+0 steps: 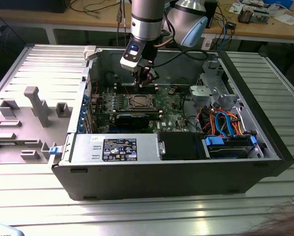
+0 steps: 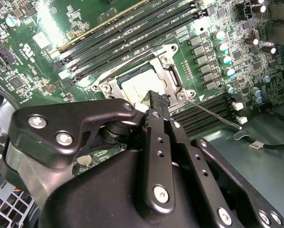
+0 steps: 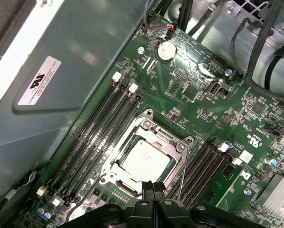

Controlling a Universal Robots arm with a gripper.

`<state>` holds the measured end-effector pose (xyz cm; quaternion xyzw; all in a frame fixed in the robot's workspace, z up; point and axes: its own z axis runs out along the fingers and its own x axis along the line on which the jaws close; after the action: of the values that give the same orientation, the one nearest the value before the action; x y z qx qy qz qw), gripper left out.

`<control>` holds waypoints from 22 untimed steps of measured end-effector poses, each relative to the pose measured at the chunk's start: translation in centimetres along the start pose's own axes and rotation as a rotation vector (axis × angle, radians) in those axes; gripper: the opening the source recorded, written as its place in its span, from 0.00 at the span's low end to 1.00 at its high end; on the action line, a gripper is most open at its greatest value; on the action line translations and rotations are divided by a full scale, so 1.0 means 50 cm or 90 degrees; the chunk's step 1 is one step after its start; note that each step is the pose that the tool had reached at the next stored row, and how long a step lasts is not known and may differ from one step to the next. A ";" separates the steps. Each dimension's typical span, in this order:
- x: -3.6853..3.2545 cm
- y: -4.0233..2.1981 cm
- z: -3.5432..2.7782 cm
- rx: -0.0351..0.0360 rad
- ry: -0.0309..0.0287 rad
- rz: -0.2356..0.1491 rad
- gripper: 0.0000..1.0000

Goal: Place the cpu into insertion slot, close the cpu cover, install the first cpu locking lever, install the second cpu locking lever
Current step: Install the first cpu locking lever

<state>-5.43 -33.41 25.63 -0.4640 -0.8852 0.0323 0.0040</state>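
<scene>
The cpu (image 3: 144, 159) (image 2: 138, 85) lies flat in the insertion slot (image 1: 139, 102) on the green motherboard. The silver cpu cover (image 3: 166, 138) (image 2: 169, 76) is down around the cpu, which shows through its cut-out centre. A thin wire locking lever (image 2: 213, 113) (image 3: 183, 171) sticks out from one side of the socket, angled away from the board. Another thin lever (image 3: 87, 197) runs along the opposite side. My gripper (image 3: 152, 186) (image 2: 156, 99) (image 1: 146, 77) hovers just over the socket's edge, fingers pressed together with nothing between them.
The board sits deep in an open computer case (image 1: 78, 147) with tall walls. Long black memory slots (image 3: 101, 128) flank the socket on both sides. A drive cage with cables (image 1: 225, 123) fills the exterior view's right. A grey fixture plate (image 1: 28, 118) lies outside the case.
</scene>
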 end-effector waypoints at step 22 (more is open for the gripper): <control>0.000 0.000 0.000 -0.0004 -0.0012 -0.020 0.11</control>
<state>-5.43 -33.42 25.62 -0.4502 -0.8923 0.0323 0.0036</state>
